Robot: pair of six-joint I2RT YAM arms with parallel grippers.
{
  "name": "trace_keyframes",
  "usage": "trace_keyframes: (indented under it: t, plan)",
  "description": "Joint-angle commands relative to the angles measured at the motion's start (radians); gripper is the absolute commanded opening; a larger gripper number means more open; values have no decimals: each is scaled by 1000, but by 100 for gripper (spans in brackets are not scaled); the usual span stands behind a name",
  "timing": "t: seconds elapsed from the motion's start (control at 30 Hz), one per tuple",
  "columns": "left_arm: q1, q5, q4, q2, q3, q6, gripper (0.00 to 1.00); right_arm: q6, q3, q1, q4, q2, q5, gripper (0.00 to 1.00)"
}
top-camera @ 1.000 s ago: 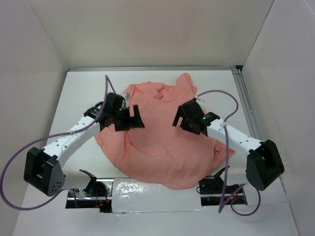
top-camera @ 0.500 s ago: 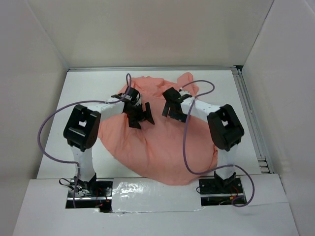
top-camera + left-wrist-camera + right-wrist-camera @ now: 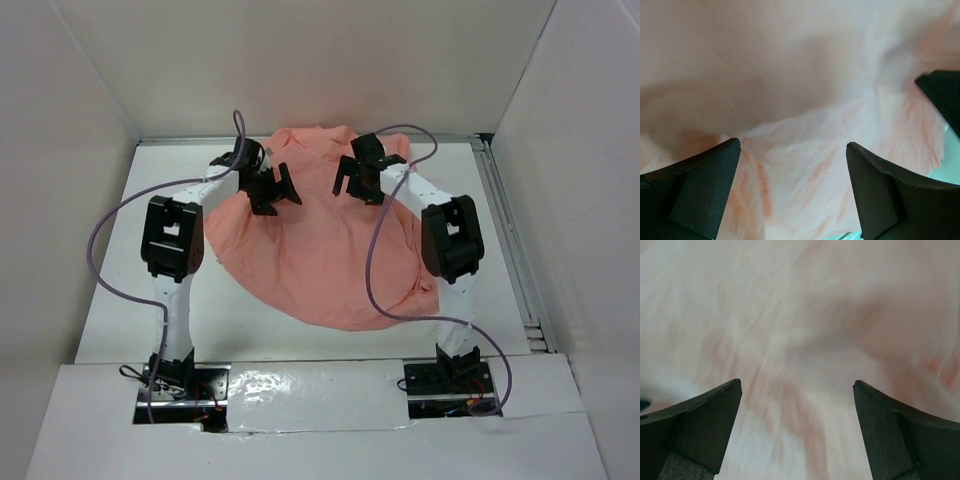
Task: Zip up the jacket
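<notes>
Two tools hung with jaws spread wide and nothing gripped: the left tool [image 3: 274,194] and right tool [image 3: 357,187] hovered side by side over the far part of the jacket [image 3: 310,255]. It lay crumpled mid-desk [image 3: 112,300], its wrinkled pink cloth filling both wrist views.

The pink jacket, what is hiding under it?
Around the jacket only the white table shows. The crumpled fabric covers the middle of the table, so whatever lies beneath it cannot be seen.
</notes>
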Motion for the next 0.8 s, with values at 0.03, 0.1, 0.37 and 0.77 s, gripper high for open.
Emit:
trace_keyframes:
  t: [0.03, 0.1, 0.37, 0.77]
  plan:
    - [-7, 22, -15, -224, -74, 13, 99, -59, -138, 63, 52, -285, -63, 100]
    - [-1, -20, -9, -302, -191, 8, 99, -21, -239, 66, 67, -438, -46, 100]
    - [224, -1, 35, -686, -643, -61, 99, 341, -903, 45, -98, -991, 176, 100]
    - [568, 36, 68, -574, -581, -67, 99, 362, -1096, -176, -143, -1028, 155, 91]
